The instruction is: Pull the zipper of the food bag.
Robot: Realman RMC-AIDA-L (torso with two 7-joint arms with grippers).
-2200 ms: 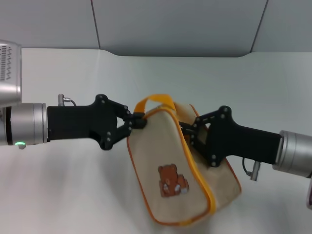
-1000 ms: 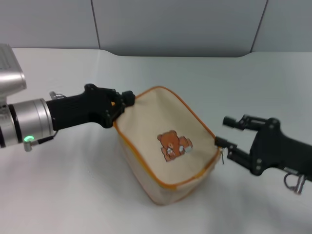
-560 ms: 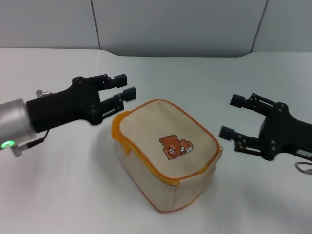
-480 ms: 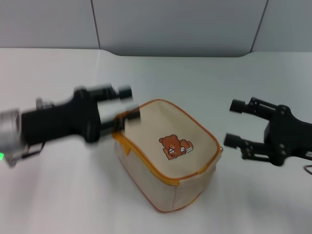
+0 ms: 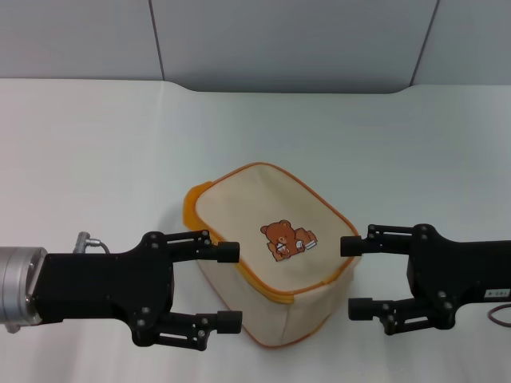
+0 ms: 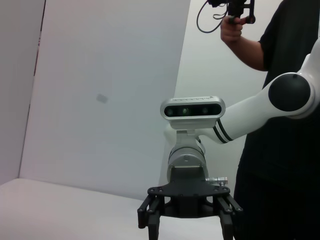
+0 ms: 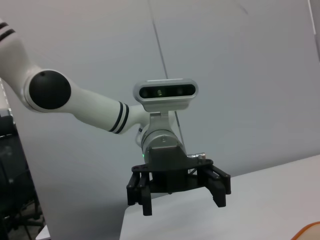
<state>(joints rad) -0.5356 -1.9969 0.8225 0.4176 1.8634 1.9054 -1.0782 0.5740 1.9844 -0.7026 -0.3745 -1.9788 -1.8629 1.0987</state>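
The food bag [image 5: 271, 243] is a beige boxy pouch with orange-yellow piping and a brown bear print [image 5: 286, 239]. It stands on the white table, with its loop handle [image 5: 192, 207] lying flat at its left end. The silver zipper pull does not show. My left gripper [image 5: 231, 287] is open at the bag's near left side and holds nothing. My right gripper [image 5: 353, 277] is open at the bag's right end and holds nothing. The left wrist view shows the right gripper [image 6: 187, 225] head-on. The right wrist view shows the left gripper [image 7: 182, 206] and a sliver of the orange piping [image 7: 311, 229].
The white table [image 5: 96, 152] stretches to a grey wall at the back. In the left wrist view a person in black [image 6: 280, 150] stands behind the right arm, holding a hand-held device [image 6: 235, 10] up.
Both grippers let go of the bag, opened and drew back to the near side. The bag dropped from its tilted, lifted pose and now stands on the table.
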